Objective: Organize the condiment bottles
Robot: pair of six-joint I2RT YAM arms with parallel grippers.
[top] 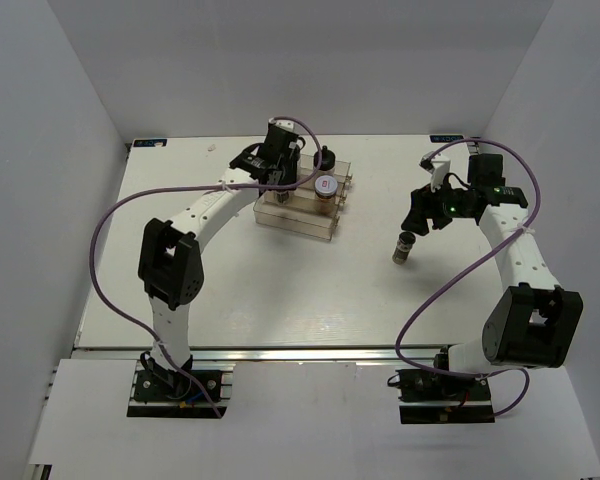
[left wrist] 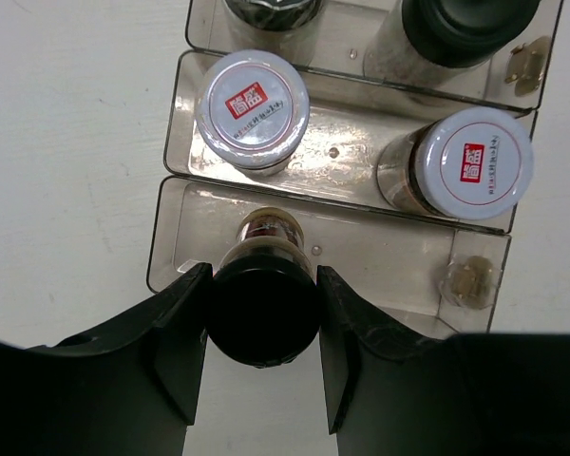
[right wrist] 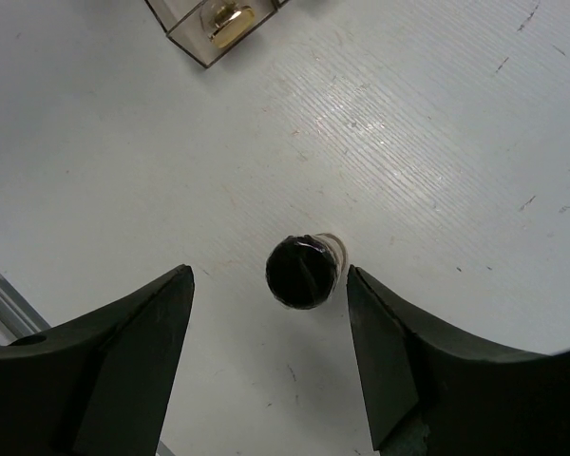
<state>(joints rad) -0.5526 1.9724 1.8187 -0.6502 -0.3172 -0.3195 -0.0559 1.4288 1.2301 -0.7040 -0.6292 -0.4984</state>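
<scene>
- Left pincer point(left wrist: 263, 318) pinches a dark shaker point(left wrist: 266, 304), the clear rack point(left wrist: 399, 261) directly beyond its fingers.
- Right pincer point(right wrist: 271, 277) spread; second shaker point(right wrist: 304, 273) upright on the tabletop point(right wrist: 408, 142) beyond its tips.

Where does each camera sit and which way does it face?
Top external: above and behind, facing down at the table; left arm, right arm show.
Left wrist: down onto the rack; left gripper shut on a dark shaker.
Right wrist: down onto the table; right gripper open above the lone shaker.
All three show the rack.
</scene>
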